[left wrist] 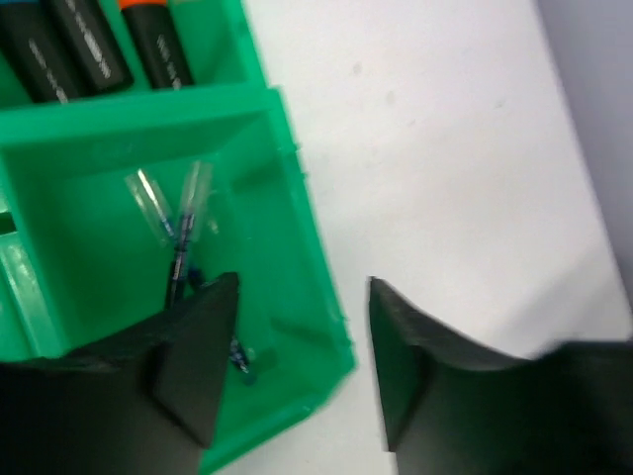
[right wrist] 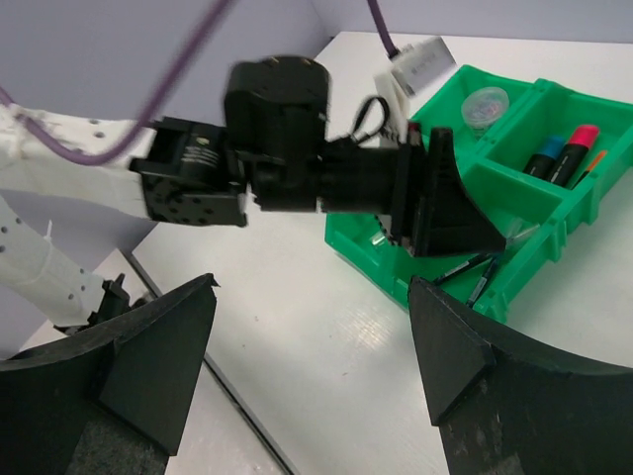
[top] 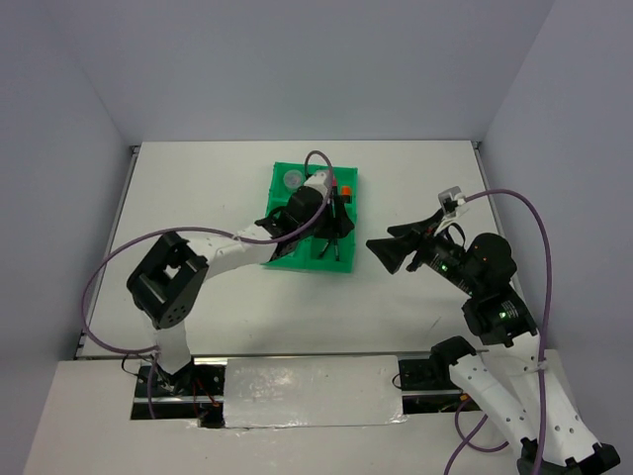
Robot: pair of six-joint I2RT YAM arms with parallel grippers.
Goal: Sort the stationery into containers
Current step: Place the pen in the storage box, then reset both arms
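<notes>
Pen drop-off at green tray (left wrist: 138, 109) judged finished, left gripper (left wrist: 305, 287) open and empty above thin pens (left wrist: 178, 257) in tray's corner compartment; next move calls for lifting clear.

White matte worktop (top: 415, 317), enclosed by pale grey wall panels (top: 59, 178) at left, far side and right, carries a bright green divided tray (top: 293, 261) lying flat at about mid-width in the far half, slightly skewed to the edges.
</notes>
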